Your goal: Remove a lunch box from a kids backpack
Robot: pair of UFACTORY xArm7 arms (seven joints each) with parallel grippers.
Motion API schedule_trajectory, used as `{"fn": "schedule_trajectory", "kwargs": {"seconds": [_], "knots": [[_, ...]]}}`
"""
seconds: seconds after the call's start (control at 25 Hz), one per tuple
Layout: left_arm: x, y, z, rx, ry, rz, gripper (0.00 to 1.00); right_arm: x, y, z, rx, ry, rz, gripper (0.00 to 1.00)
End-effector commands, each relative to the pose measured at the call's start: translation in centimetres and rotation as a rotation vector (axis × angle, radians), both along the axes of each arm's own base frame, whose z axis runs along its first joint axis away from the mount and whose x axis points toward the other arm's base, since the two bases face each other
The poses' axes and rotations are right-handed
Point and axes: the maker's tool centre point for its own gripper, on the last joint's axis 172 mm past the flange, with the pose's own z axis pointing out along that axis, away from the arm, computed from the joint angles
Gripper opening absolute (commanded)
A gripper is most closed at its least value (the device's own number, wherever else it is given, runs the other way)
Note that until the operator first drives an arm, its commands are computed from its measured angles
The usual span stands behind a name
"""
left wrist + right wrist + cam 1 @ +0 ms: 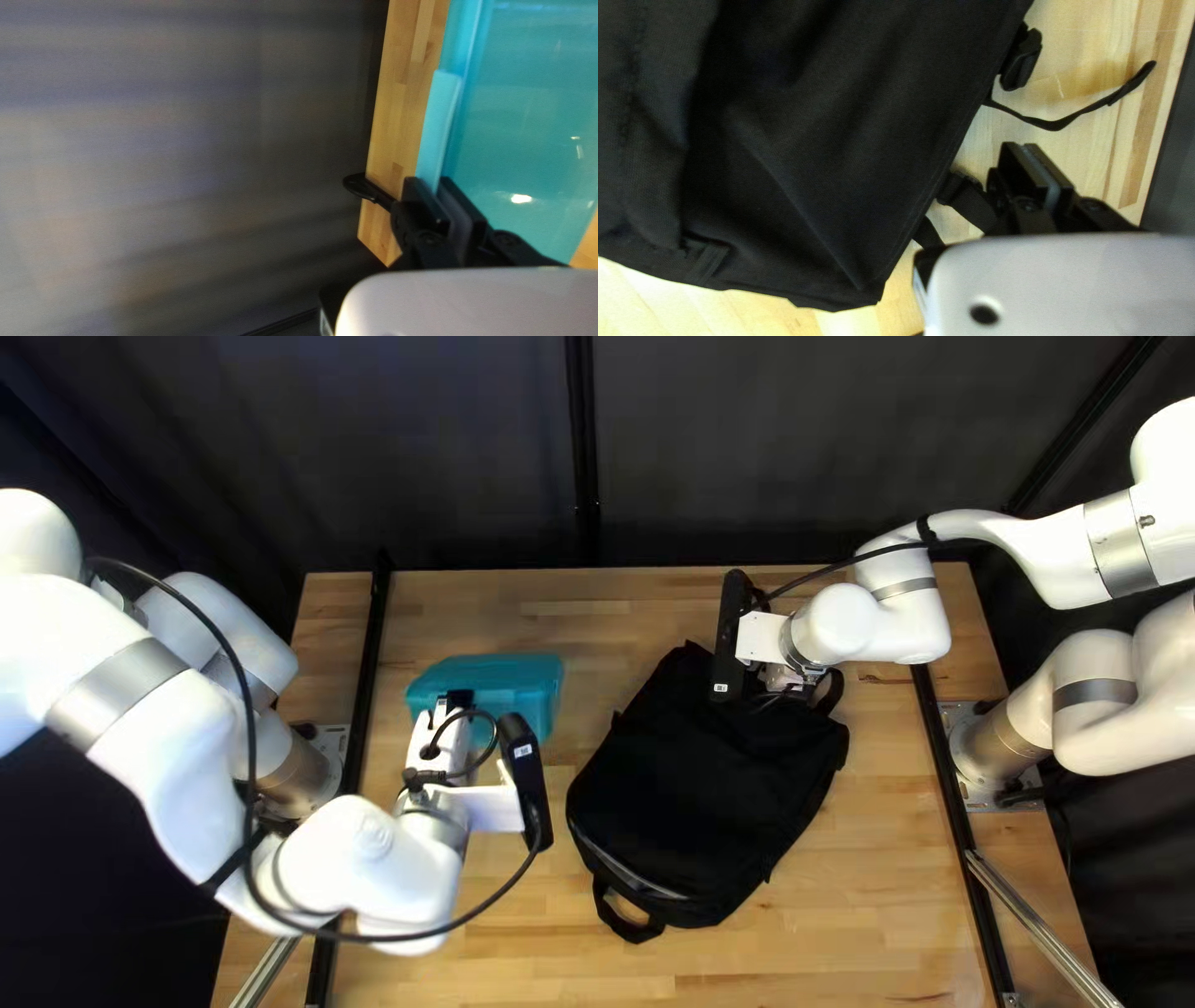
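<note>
Lunch box edge (438, 127) — between left jaws

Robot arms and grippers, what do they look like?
The left arm and right arm are white and rounded, with grey bands and a black cable outside each. The left gripper and right gripper each have two black fingers on black links.

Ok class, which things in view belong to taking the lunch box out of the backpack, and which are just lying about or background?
For the job:
- teal lunch box, outside the bag
- black backpack
- left pincer, shut on the lunch box's edge

Not for the job:
- dark curtain
- black rail
- silver bar
</note>
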Motion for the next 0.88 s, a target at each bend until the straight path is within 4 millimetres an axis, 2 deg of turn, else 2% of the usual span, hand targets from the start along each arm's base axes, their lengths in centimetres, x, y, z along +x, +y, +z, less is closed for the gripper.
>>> {"fn": "schedule_trajectory", "kwargs": {"seconds": [0.04,0.36,0.4,0.44,0.48,0.56,0.88], "knots": [[-0.3,0.2,-1.7,-0.009,-0.015,-0.005,0.0,0.0,-0.1,-0.2,0.001,0.001,0.001,0.0],[0.7,-3.2,-6.0,-0.07,-0.03,-0.02,0.0,-0.2,-0.2,-0.3,0.001,0.003,0.003,0.0],[0.7,-3.4,-6.4,-0.079,-0.029,-0.018,0.08,-0.2,-0.1,-0.3,0.001,0.003,0.003,0.0],[0.6,-3.8,-7.2,-0.102,-0.026,-0.009,0.08,-0.2,-0.1,-0.3,0.001,0.003,0.003,0.0],[0.4,-4.0,-7.9,-0.121,-0.024,0.0,0.03,-0.3,-0.1,-0.4,0.001,0.003,0.003,0.0],[-0.1,-4.0,-8.8,-0.158,-0.022,0.016,0.0,-0.3,-0.1,-0.4,0.002,0.004,0.003,0.0],[-2.1,-5.1,-10.4,-0.305,-0.028,0.071,0.0,-0.2,-0.2,-0.7,0.003,0.006,0.004,0.0]]}}
